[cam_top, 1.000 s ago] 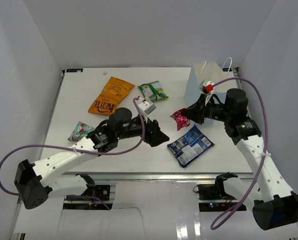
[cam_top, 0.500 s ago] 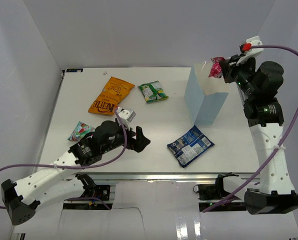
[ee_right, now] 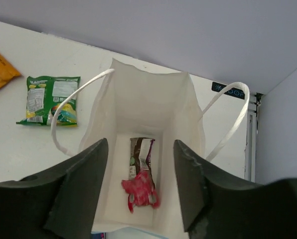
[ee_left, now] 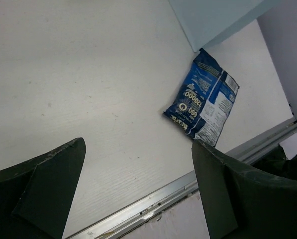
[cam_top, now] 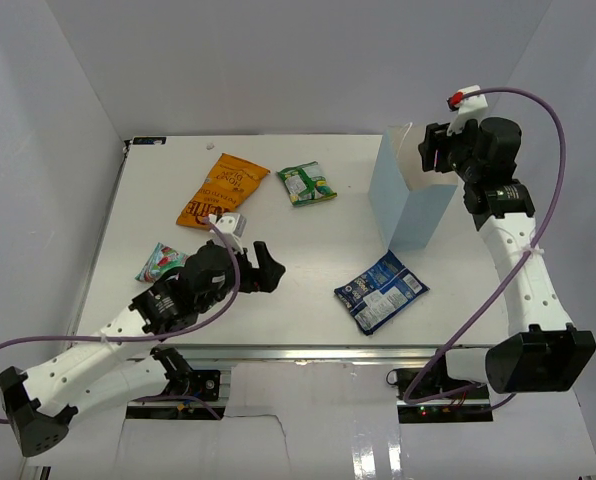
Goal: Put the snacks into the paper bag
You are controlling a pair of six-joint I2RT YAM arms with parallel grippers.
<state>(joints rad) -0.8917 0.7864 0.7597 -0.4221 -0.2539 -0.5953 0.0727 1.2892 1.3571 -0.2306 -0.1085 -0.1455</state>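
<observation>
The light-blue paper bag stands upright at the table's back right. My right gripper hangs open just above its mouth. Through the jaws I look down inside the paper bag: a dark brown bar lies on the bottom with the small red packet, blurred, on its near end. On the table lie the orange chip bag, the green packet, the teal packet and the blue-and-white packet. My left gripper is open and empty, well left of the blue-and-white packet.
The metal rail of the table's front edge runs close to the blue-and-white packet. The bag's white cord handles stick out on both sides of its mouth. White walls close in the table at the back and sides.
My right gripper carried the red packet over the bag, then opened; the packet now lies inside. My left arm has drawn back to the left and its jaws have opened fully.
</observation>
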